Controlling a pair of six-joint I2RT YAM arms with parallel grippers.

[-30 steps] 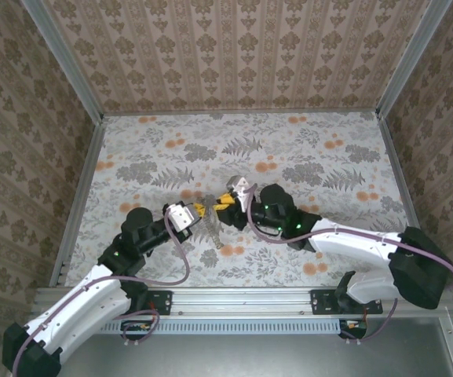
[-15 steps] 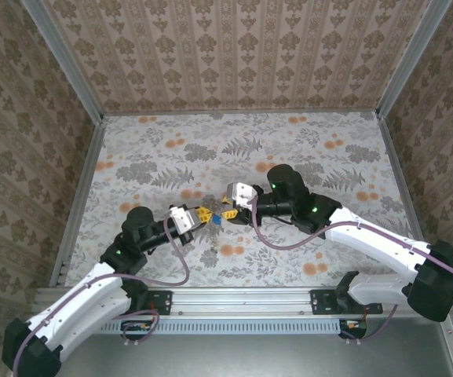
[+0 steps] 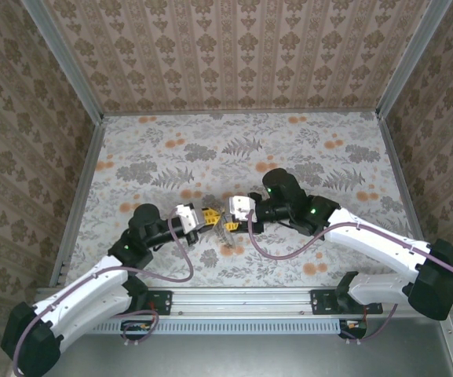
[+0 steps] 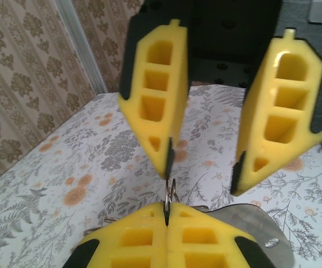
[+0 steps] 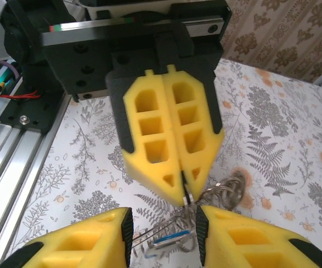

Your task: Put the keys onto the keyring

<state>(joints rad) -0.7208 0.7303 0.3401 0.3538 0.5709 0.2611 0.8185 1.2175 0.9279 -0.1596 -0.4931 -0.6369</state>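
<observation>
Left wrist: left pincer (image 4: pixel 166 212) is clamped shut on the keyring (image 4: pixel 171 192); right pincer (image 4: pixel 201 181) is part open and empty.
Keyring is held up off the worktop (image 4: pixel 49 184), mid-width and nearer its near edge, likely presented for threading. Blue key (image 5: pixel 169 241) sits low between the right pads (image 5: pixel 94 245), ungripped.

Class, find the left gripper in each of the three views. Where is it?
Top external: left gripper at centre, slightly left.
Left wrist: left gripper at bottom edge, shut on the keyring.
Right wrist: left gripper upper middle, pointing down.
Shared landmark: the open right gripper, facing it tip to tip.
</observation>
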